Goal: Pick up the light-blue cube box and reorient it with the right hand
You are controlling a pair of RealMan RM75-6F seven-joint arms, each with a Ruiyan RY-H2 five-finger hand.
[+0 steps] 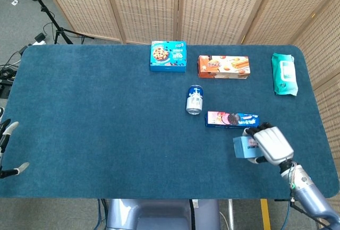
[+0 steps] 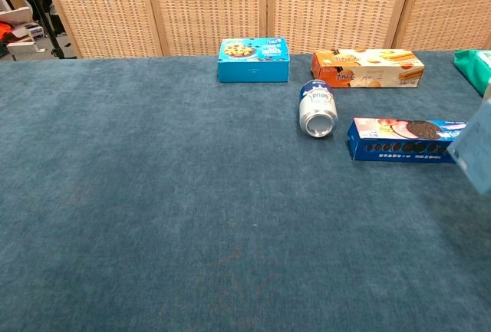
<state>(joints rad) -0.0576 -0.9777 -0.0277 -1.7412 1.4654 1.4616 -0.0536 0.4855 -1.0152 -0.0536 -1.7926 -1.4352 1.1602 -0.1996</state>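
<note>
Left hand (image 1: 6, 150) way off at far left desk edge, fingers spread, holding nothing, basically out of it. Light-blue cube cardboard box (image 1: 245, 147) lifted off blue felt desk (image 1: 106, 108), just in front of long dark-blue cookie box (image 1: 232, 119). Right hand (image 1: 270, 145) grips it: box sticks out left of palm, fingers (image 1: 256, 129) wrapped over top. Chest view only catches box corner at right edge. Looks tilted; reorient probably comes down to wrist roll.

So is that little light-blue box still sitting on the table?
No, the right hand holds the light-blue cube box lifted near the table's front edge.
</note>
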